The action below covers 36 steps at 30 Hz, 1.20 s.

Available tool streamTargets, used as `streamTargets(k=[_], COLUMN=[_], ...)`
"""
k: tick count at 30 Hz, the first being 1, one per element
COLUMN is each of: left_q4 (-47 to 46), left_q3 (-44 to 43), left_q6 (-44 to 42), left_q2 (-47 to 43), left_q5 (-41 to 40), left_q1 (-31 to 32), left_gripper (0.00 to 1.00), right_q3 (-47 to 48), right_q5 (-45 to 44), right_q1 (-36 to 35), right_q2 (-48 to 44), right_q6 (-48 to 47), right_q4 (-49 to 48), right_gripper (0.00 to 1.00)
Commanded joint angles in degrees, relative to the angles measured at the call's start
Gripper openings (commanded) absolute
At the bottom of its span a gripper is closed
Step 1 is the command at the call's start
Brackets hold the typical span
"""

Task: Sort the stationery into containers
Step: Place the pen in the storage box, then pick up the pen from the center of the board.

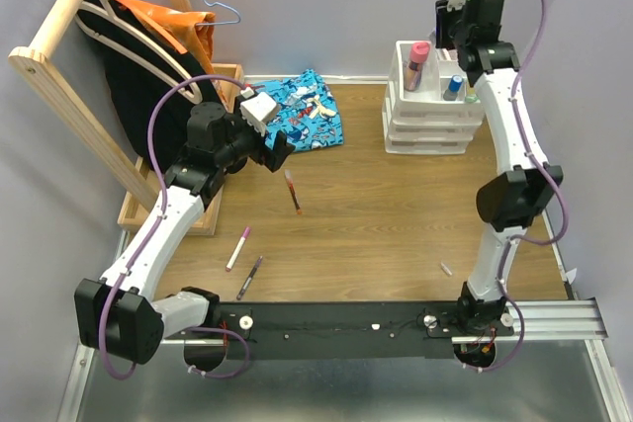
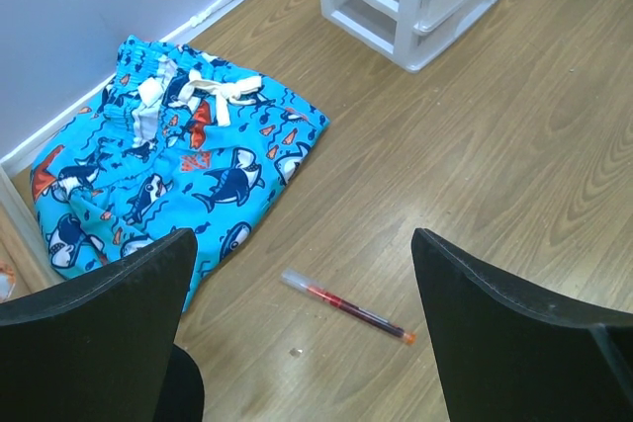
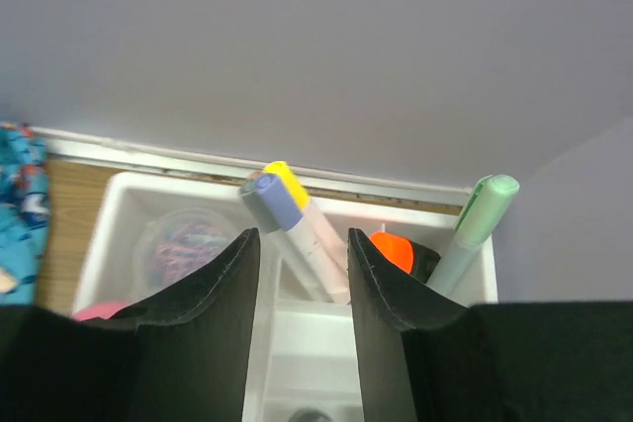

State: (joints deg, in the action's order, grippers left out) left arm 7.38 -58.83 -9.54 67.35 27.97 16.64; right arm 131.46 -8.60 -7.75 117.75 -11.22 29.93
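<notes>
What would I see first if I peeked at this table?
Probably the bright blue shark-print cloth, crumpled at the back near the middle. Next, the white plastic drawer organiser in the far right corner, with markers standing in its top. A slim red pen lies flat mid-way across the wooden tabletop.

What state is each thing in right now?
Left gripper, open, near the red pen.
Right gripper, open, above the organiser.
Red pen, lying on the table.
White pen, lying on the table.
Dark pen, lying on the table.
Organiser, drawers shut.
Green marker, leaning in the organiser.
Cloth, crumpled.
</notes>
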Motion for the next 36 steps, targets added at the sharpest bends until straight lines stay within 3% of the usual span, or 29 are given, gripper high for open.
streamTargets(k=[1, 4, 7, 12, 18, 26, 36], left_q4=[1.1, 4.2, 6.1, 6.0, 9.1, 18.1, 29.6], left_q3=[-0.1, -1.2, -1.4, 0.2, 1.3, -1.6, -1.6], left_q6=[0.1, -1.2, -1.9, 0.1, -0.2, -1.2, -1.4], left_q2=[-2.7, -3.9, -6.0, -10.7, -20.4, -30.0, -39.0], left_q5=[-0.2, -1.3, -4.2, -11.9, -13.7, -14.4, -14.4], left_q1=[0.4, 0.4, 0.4, 0.2, 0.1, -0.9, -4.2], left_gripper=[0.99, 0.99, 0.99, 0.99, 0.99, 0.99, 0.99], right_q3=[-5.0, -9.8, -9.1, -16.4, -23.1, -17.4, -13.7], right_q5=[19.0, 32.3, 37.7, 37.4, 32.2, 25.2, 21.6], right_q1=[0.5, -0.9, -7.2, -15.7, -22.4, -31.6, -36.0], right_q2=[-13.3, -17.0, -14.8, -11.2, -4.3, 7.1, 16.7], right_q6=[6.2, 13.0, 15.4, 23.8, 29.1, 31.9, 31.5], right_q4=[-5.3, -4.7, 4.7, 11.0, 12.4, 14.2, 14.9], right_gripper=[0.48, 0.48, 0.5, 0.48, 0.44, 0.47, 0.47])
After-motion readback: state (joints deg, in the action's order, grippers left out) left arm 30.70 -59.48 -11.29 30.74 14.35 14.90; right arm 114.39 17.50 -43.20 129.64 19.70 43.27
